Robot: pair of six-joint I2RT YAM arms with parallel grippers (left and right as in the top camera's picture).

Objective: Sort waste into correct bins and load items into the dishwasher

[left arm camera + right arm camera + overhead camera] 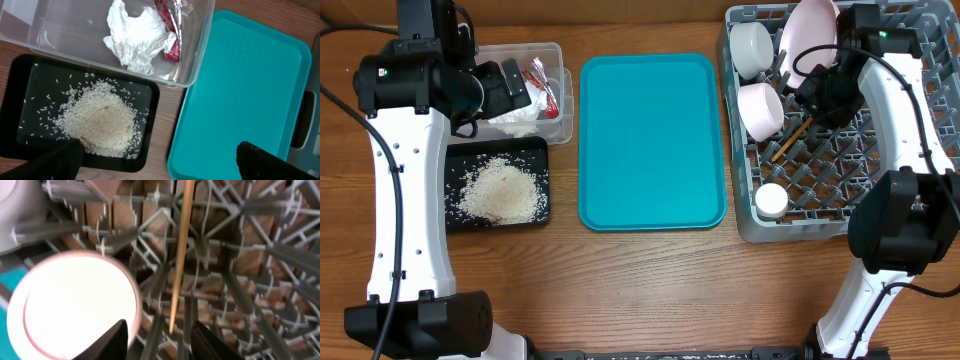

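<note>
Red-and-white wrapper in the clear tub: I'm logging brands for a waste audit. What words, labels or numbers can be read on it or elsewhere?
No text can be read.
The wrapper: any markings are too small and blurred to read.
Nothing else in view carries visible lettering.

Everything is carried by a wooden table, its brown grain seen running from side to side. It is lit evenly from above, and only soft shadows are cast on the wood.
</note>
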